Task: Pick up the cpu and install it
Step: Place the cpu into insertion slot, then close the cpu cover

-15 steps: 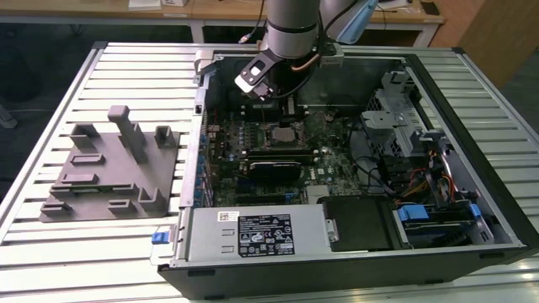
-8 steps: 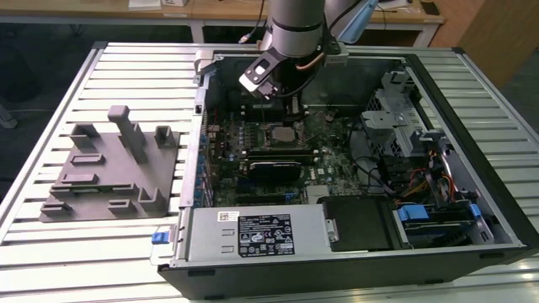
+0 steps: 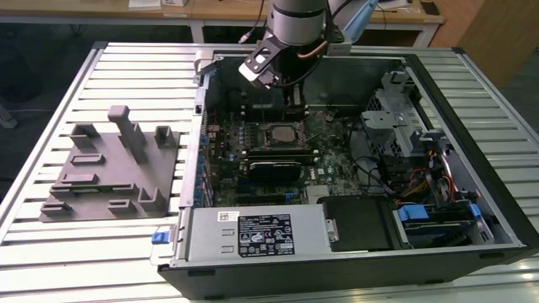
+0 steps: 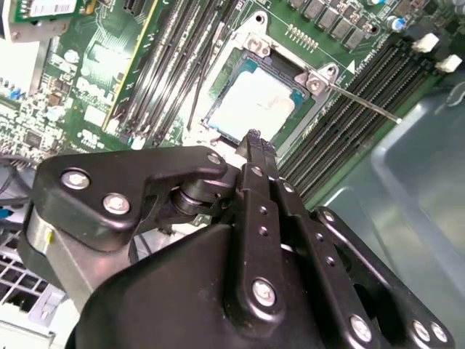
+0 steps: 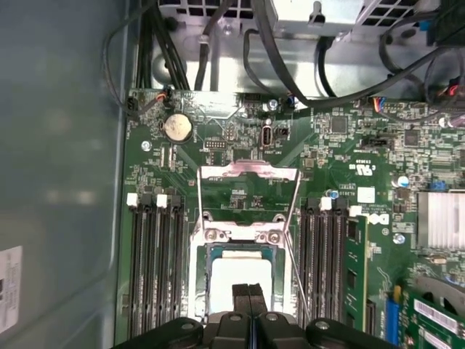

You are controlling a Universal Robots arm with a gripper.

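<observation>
Gripper [image 5: 249,292] hangs inside the case [image 3: 354,76], fingers pressed together with nothing between them, tips over one edge of the cpu [image 5: 236,273]. I cannot tell whether they touch it. The cpu lies flat in the socket [image 5: 240,234] at the middle of the motherboard [image 5: 341,145]. In the exterior view the grey tray [image 3: 101,170] sits well off at 9 o'clock of the case. The chip's top is pale, smooth metal, square and thin. I judge it light, rigid and slick, with a delicate underside, so I'd hold it by two opposite edges and never bear on the face. Socket frame is bright stamped steel with screw heads along one side and a thin wire lever [image 4: 363,98] beside it. Board is matte green, crowded with small parts. Long black memory slots [image 5: 156,269] flank the socket on both sides. Tray is dull moulded plastic, blocky.
</observation>
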